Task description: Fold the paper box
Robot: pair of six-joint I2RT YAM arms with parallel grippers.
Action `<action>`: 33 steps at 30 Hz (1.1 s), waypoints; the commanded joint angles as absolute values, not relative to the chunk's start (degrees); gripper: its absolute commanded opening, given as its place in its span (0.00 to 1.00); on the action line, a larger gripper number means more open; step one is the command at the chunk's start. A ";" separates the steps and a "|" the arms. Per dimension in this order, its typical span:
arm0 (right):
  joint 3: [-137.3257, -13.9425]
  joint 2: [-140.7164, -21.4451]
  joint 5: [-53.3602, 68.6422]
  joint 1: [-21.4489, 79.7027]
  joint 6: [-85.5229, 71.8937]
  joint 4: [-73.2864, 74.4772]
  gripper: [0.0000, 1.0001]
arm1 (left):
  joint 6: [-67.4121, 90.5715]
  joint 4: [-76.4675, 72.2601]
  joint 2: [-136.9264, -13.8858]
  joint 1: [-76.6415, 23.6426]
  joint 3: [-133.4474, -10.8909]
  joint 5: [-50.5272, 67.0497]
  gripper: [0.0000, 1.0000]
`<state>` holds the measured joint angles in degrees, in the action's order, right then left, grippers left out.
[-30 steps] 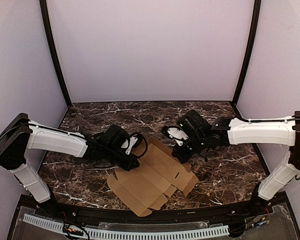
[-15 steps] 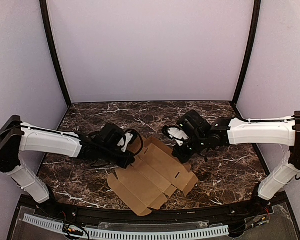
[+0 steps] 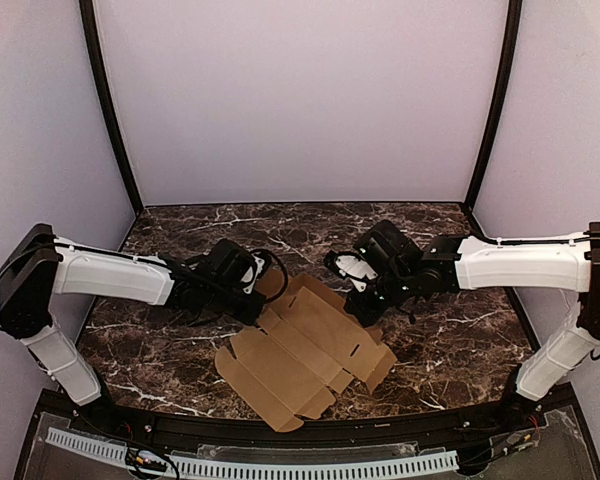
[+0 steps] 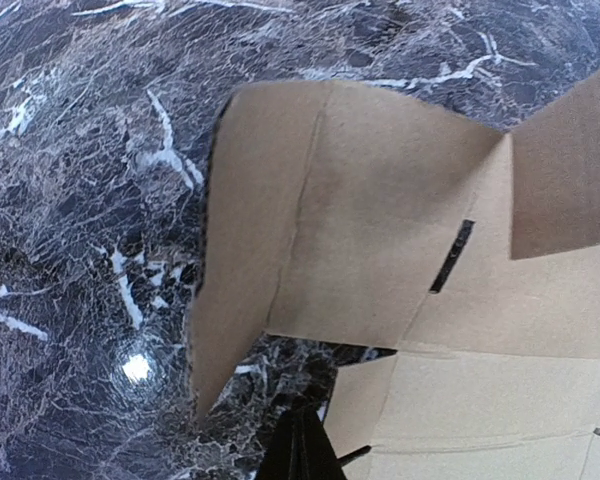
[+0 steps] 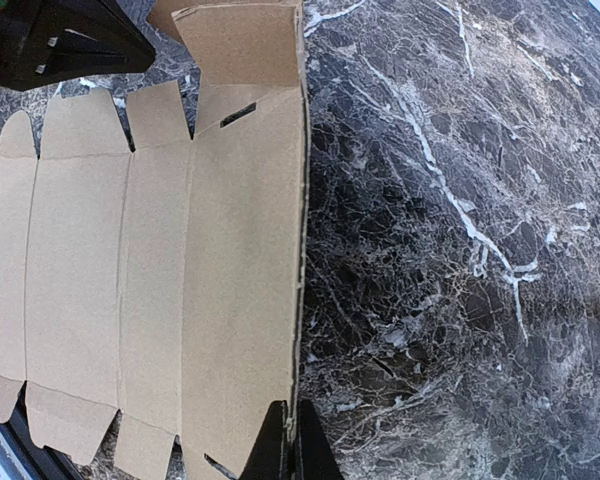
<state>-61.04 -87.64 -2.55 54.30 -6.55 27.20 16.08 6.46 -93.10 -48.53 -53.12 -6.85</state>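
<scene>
The paper box [image 3: 305,355] is a flat brown die-cut sheet with tabs and slots, lying on the dark marble table [image 3: 450,340] between my arms. My right gripper [image 3: 364,310] is shut on the sheet's long right edge. In the right wrist view the fingertips [image 5: 288,440] pinch that edge and the sheet [image 5: 220,250] is tilted up off the marble. My left gripper [image 3: 259,311] is at the sheet's far left end. In the left wrist view it [image 4: 300,450] is shut and empty, over bare marble in a notch between flaps. An end flap [image 4: 240,260] there is bent up.
Lilac walls and black corner posts [image 3: 110,110] close in the back and sides. A white perforated rail [image 3: 250,466] runs along the near edge. The left arm's black wrist [image 5: 60,40] shows at the top left of the right wrist view.
My left gripper has moved a little toward the back along the sheet's left end, and the end flap there now shows. The right gripper keeps its hold and has not moved.
</scene>
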 commanded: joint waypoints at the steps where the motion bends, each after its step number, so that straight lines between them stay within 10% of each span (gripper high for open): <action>1: -60.60 -86.84 -2.91 53.86 -6.86 27.29 0.00 | 15.74 6.79 -94.77 -47.63 -52.63 -8.02 0.00; 33: -61.12 -88.33 -3.65 53.88 -7.20 27.13 0.00 | 16.67 -3.44 -96.02 -47.99 -47.20 13.34 0.00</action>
<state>-61.04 -88.07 -2.76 54.30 -6.52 28.34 15.79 -2.52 -96.60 -47.75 -48.84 10.04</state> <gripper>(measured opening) 0.007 0.006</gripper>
